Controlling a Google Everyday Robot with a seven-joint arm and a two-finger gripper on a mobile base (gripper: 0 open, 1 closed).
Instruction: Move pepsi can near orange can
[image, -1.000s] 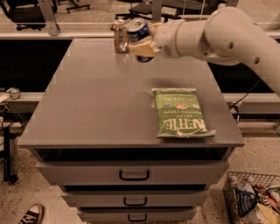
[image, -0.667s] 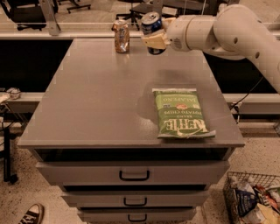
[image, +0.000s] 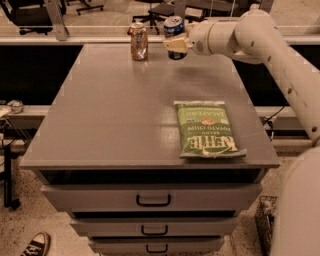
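Clasping pepsi can (image: 173, 26), claw (image: 174, 47) near orange can (image: 138, 41).

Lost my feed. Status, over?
Gripper at table's far edge, shut on pepsi can. Orange can upright beside it, not touching. Chip bag nearer, off the path.

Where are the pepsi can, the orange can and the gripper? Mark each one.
pepsi can (image: 173, 29): camera view, upper side wall under the silver top.
orange can (image: 138, 44): camera view, middle of its side wall.
gripper (image: 175, 46): camera view, between its fingertips, clasping the pepsi can, right of the orange can.
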